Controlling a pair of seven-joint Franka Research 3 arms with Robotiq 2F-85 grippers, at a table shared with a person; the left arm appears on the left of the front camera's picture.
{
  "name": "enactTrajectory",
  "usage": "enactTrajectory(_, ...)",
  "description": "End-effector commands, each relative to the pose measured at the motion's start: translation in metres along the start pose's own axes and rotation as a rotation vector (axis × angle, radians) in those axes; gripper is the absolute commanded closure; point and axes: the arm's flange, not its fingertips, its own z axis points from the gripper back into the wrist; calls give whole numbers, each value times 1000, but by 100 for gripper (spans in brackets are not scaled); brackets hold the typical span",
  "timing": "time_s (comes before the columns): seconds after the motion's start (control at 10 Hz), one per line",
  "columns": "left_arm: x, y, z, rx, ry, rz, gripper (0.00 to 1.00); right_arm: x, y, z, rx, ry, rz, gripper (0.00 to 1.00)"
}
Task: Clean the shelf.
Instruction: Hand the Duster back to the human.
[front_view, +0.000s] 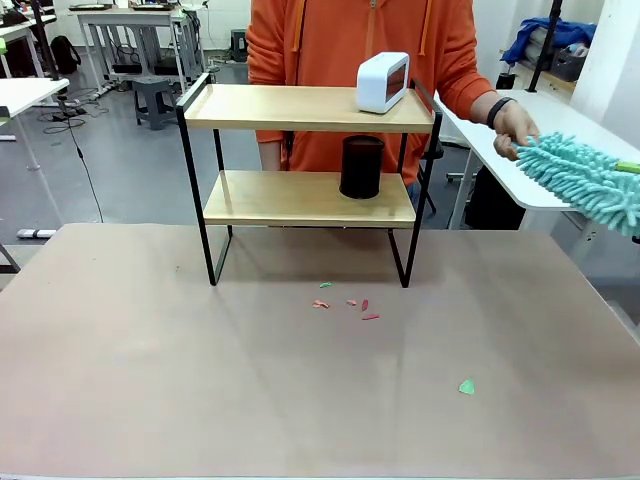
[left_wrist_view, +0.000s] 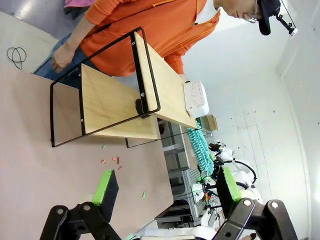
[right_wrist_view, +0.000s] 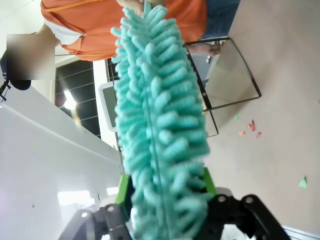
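The shelf (front_view: 300, 107) stands on the brown table, with a white device (front_view: 383, 82) on its top board and a black cup (front_view: 361, 166) on the lower one. A teal fluffy duster (front_view: 580, 180) hangs in the air at the right, and a person's hand (front_view: 515, 128) holds its near tip. In the right wrist view the duster (right_wrist_view: 160, 125) runs out between the green pads of my right gripper (right_wrist_view: 166, 185). Its fluff fills the gap, hiding whether the jaws press on it. My left gripper (left_wrist_view: 166, 187) is open and holds nothing, away from the shelf (left_wrist_view: 110, 100).
Small red scraps (front_view: 345, 303) lie on the table (front_view: 150, 380) just in front of the shelf's legs, and a green scrap (front_view: 466, 386) lies nearer the front right. A white table (front_view: 520, 185) stands at the right. The person in orange stands behind the shelf.
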Motion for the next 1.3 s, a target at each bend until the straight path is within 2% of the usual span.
enactTrajectory(0.0,0,-2,1,0,12,-2,0,-6,1,1,14,29,39,0)
enactTrajectory(0.3,0,0,0,0,0,0,0,-14,5,-6,31,59,69,0)
enactTrajectory(0.5,-19,30,-49,-27,232,96,0,-24,10,-28,47,108,143,0)
enactTrajectory(0.7,-48,77,-95,-58,360,195,0,-44,8,-85,73,228,217,0)
enactTrajectory(0.8,-65,99,-115,-124,388,268,0,-57,7,-121,93,303,224,0)
enactTrajectory(0.9,-79,119,-133,-210,364,343,0,-74,5,-162,87,401,218,0)
enactTrajectory(1.0,-81,132,-142,-269,258,416,0,-86,1,-189,88,459,221,0)
enactTrajectory(1.1,-75,140,-144,-269,213,499,0,-62,17,-129,66,331,212,0)
enactTrajectory(1.2,-86,128,-139,-177,363,365,0,-62,17,-129,66,331,212,0)
